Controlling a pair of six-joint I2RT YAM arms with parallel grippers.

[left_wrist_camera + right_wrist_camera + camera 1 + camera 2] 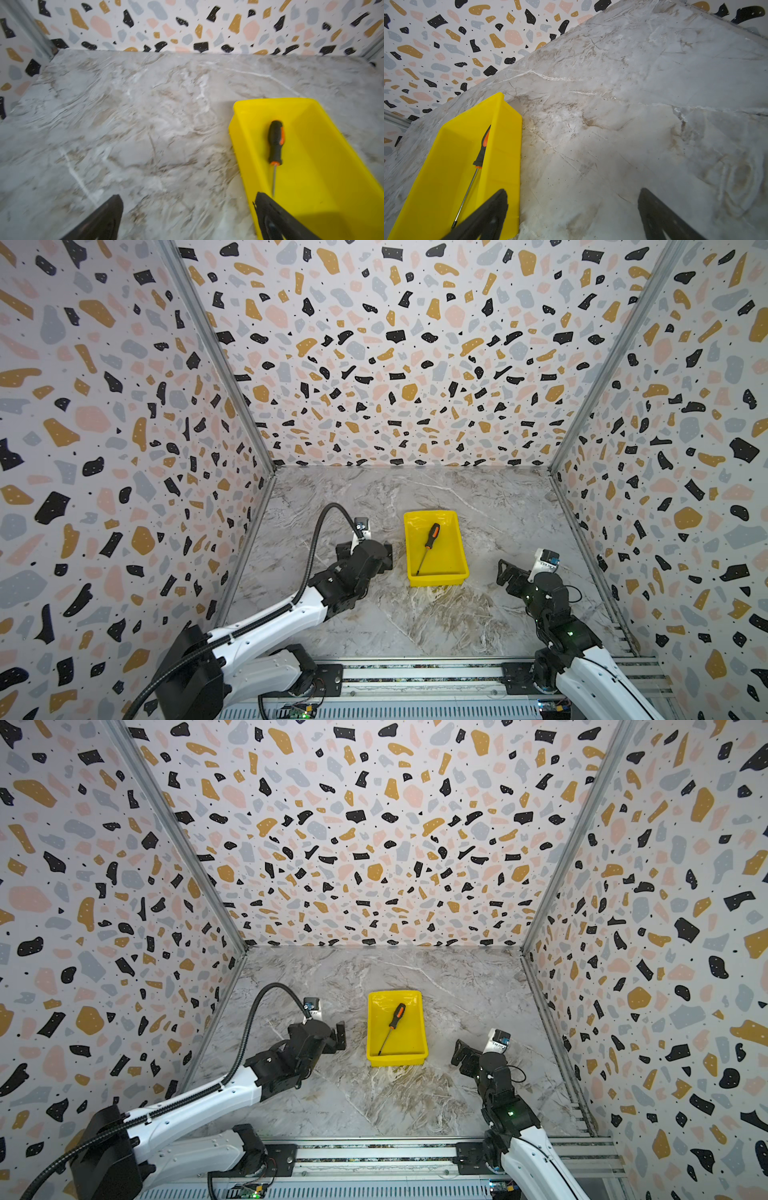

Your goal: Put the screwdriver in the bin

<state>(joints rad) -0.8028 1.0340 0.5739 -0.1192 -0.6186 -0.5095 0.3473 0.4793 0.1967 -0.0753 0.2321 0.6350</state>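
The screwdriver (427, 549) lies flat on the floor of the bin (438, 580), set diagonally. Its orange-and-black handle points toward the worktop's back edge, and its tip sits in the bin's front corner on the left arm's side. So the task looks done. The tool is probably light and stiff. Its thin bare shaft would likely roll or slip between pads, so the thick, grippy-looking handle is the place to take hold, about mid-length, if it ever needs lifting. The bin's sloping sides would crowd a grasp near either end. The bin stands near the middle of the marbled worktop (415, 622), well clear of every edge. The left pincer (188, 199) hangs just beside the bin on its left, jaws wide apart and empty. The right pincer (573, 191) is further off toward the front right, also spread wide, with only bare worktop between its fingers. Both top views give the whole layout, the two arms and the tip tucked in its corner. Neither wrist view shows all of that. The left wrist view, slightly blurred, shows the handle's dark dimpled grip and orange collar close up, but one finger hides the tip. The right wrist view shows the shaft down to the tip, though the bin's wall seems to cut off part of the handle.
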